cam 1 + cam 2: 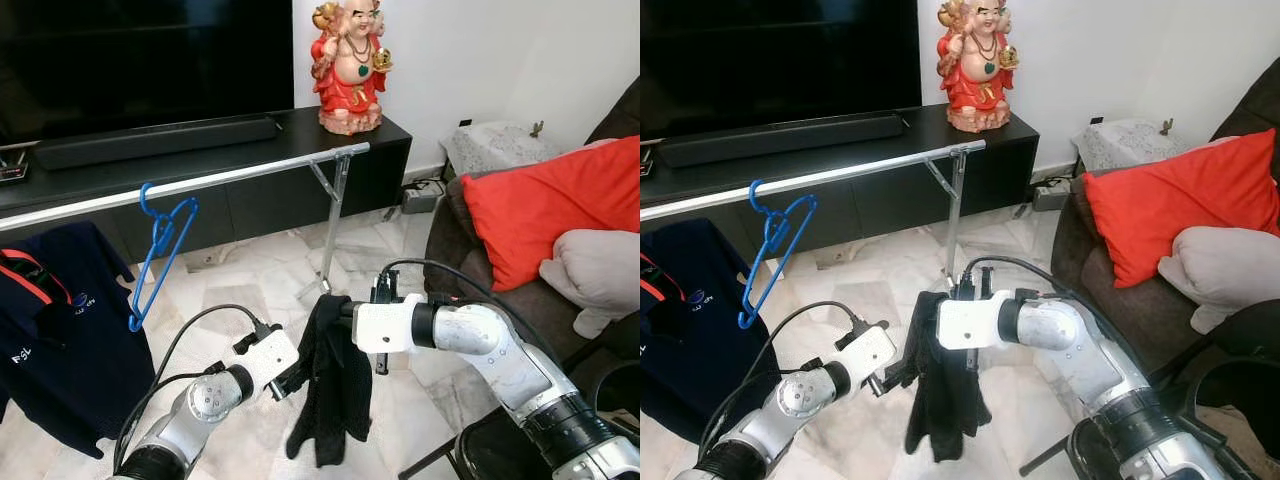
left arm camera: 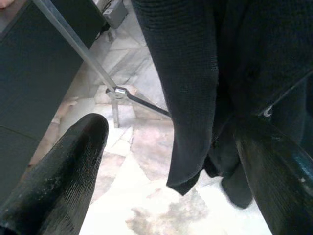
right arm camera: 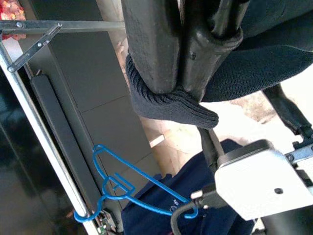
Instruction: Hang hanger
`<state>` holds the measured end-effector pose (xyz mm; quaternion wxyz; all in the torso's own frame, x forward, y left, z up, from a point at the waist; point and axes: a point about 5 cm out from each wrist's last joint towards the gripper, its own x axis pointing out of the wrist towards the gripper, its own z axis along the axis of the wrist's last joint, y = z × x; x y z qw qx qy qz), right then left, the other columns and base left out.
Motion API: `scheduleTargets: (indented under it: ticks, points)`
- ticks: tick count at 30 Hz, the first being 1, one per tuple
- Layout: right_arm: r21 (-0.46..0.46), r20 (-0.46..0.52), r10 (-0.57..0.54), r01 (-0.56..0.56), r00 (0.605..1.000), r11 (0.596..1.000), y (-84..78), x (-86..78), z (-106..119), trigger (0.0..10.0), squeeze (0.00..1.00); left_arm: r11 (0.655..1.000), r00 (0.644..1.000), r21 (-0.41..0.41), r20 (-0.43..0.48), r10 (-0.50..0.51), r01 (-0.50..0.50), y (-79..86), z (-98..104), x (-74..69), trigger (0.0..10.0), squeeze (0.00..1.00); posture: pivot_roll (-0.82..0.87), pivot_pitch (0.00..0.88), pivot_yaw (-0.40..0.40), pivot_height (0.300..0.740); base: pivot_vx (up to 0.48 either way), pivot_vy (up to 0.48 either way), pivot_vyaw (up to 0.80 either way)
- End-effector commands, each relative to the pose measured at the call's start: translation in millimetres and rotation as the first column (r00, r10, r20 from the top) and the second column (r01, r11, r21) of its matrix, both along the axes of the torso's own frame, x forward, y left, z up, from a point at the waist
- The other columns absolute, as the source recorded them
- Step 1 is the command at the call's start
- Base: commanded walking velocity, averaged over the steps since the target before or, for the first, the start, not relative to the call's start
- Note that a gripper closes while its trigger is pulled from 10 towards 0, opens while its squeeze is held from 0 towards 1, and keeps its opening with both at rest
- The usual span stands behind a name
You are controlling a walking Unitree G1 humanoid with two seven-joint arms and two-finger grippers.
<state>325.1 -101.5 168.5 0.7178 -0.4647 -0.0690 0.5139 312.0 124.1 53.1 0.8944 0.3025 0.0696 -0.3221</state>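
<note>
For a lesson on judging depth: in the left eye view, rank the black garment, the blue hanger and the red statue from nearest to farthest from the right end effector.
1. Black garment: gripped in the right end effector.
2. Blue hanger: hooked on the rail, to the robot's left.
3. Red statue: on the black cabinet, far behind.

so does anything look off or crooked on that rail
Yes. The blue plastic hanger hangs empty on the silver metal rail and tilts steeply, one shoulder dropped toward the floor. The black knitted garment is bunched in the right hand, dangling unevenly rather than spread out.
</note>
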Motion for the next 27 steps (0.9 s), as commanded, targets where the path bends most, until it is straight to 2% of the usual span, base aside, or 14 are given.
scheduleTargets:
  ticks: [1, 16, 27]
  points:
    - [0.049, 0.043, 0.017, -0.020, 0.999, 0.999, 3.4, 0.3, 18.3, 10.0, 0.00, 0.999, 0.999, 0.027, 0.026, 0.020, -0.021, 2.0, 1.7, 3.3, 10.0, 0.00, 0.01, 0.062, 0.009, 0.740, 0.000, 0.000, 0.00]
    - [0.059, 0.027, 0.024, -0.025, 0.999, 0.998, 4.2, -2.1, 19.9, 10.0, 0.00, 0.991, 0.984, 0.014, 0.128, 0.127, -0.130, 8.7, 10.8, 12.5, 10.0, 0.00, 0.01, 0.057, 0.009, 0.740, 0.000, 0.000, 0.00]
    - [0.056, -0.005, 0.019, -0.018, 1.000, 0.998, 6.0, -3.4, 12.1, 10.0, 0.00, 0.985, 0.963, -0.063, 0.207, 0.171, -0.161, 8.8, 22.7, 16.1, 10.0, 0.00, 0.01, 0.058, 0.006, 0.740, 0.000, 0.000, 0.00]
